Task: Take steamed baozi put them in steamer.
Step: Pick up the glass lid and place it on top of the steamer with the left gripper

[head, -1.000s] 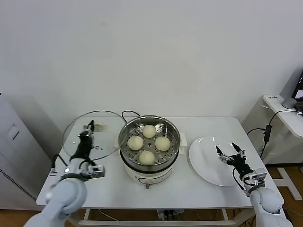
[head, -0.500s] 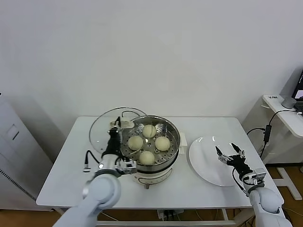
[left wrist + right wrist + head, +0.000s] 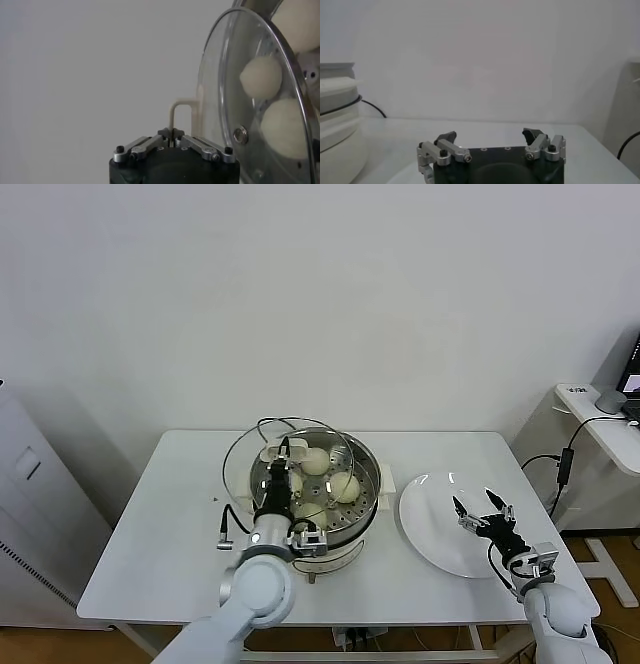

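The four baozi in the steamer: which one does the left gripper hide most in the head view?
The baozi on the robot's left side; the left gripper, shut on the glass lid's handle, covers most of it. The other three show more fully.

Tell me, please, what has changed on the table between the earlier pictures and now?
The left gripper, shut on the glass lid's handle, carried the lid from the table's left side to above the steamer. The four baozi stayed inside the steamer, and the open right gripper stayed over the white plate.
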Tool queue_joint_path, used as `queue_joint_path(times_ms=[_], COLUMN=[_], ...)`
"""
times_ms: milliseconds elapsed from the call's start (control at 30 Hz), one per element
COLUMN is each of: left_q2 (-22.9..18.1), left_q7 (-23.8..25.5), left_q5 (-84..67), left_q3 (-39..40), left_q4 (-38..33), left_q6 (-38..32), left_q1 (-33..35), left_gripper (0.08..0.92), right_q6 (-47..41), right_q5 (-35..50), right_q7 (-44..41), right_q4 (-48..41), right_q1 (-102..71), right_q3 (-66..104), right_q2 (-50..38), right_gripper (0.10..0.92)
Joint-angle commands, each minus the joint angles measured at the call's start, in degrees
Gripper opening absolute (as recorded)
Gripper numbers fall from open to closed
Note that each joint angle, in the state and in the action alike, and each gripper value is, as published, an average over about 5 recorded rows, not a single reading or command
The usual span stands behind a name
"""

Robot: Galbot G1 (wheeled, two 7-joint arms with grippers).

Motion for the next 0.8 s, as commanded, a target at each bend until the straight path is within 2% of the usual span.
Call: queue_joint_path(times_ms=[33,800], left_q2=[-2.82,-5.05], left_q7=[0.17,-0.83], left_q5=[2.12,3.54], left_q3=[2.38,3.78], left_q4=[3.21,5.47], left_q6=[0.57,-0.11], left_q1=[-1.14,-0.54], left_gripper=[0.101,0.101], right_q6=[0.11,0.31], right_q5=[-0.15,-0.21], right_q7=[-0.08,-0.27], right_q4=[-0.11,0.12], right_q1=[-0.22,-1.04], right_q3=[0.06,0.62], right_q2=[0.04,0.10], right_gripper=[0.823,0.823])
